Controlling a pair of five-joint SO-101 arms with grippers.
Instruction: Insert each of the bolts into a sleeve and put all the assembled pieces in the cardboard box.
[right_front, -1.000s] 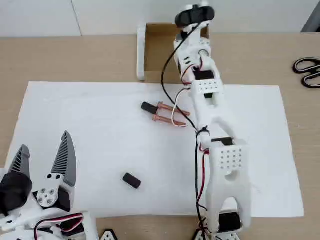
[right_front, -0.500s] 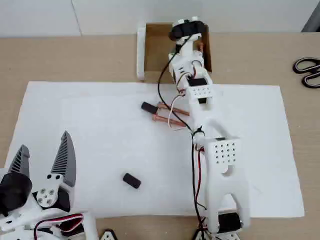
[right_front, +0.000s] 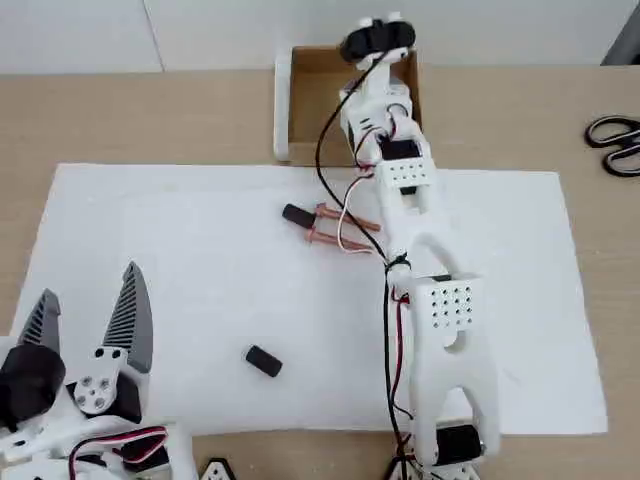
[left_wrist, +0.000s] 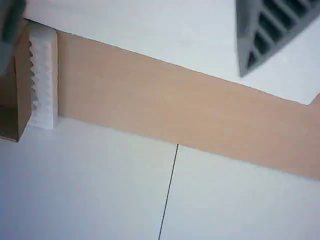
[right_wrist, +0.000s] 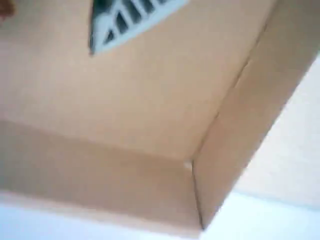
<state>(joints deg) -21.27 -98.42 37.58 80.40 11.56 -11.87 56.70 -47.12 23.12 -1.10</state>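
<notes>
Nearest, at the table's front left corner, the left gripper (right_front: 90, 282) sits with its two dark ribbed fingers (right_front: 130, 310) spread wide in an open V, holding nothing. To its right the white right arm (right_front: 445, 315) rises from the front edge and stretches away across the sheet. A large white paper sheet (right_front: 200, 280) covers most of the light wooden table (right_front: 150, 110), its far edge just short of the box. On the paper, near the left gripper, lies a loose sleeve (right_front: 264, 361), short and black, well apart from the other parts. About mid-sheet two copper bolts (right_front: 330, 238) lie side by side, crossed by the right arm's cables (right_front: 319, 150). The farther bolt's left end meets a second sleeve (right_front: 296, 214); whether it is seated inside cannot be told. The broadest stretch of plain paper runs from the left edge to the bolts, and a narrower one lies right of the right arm. Beyond the sheet stands the cardboard box (right_front: 310, 100), with a white ribbed strip (right_front: 283, 105) along its left wall. The right gripper (right_front: 375, 65) hangs inside the box by its right wall; whether it is open or closed cannot be told. Wood runs left of the box and right to the scissors (right_front: 615, 140) at the table's edge. A white wall (right_front: 150, 30) closes the back.
</notes>
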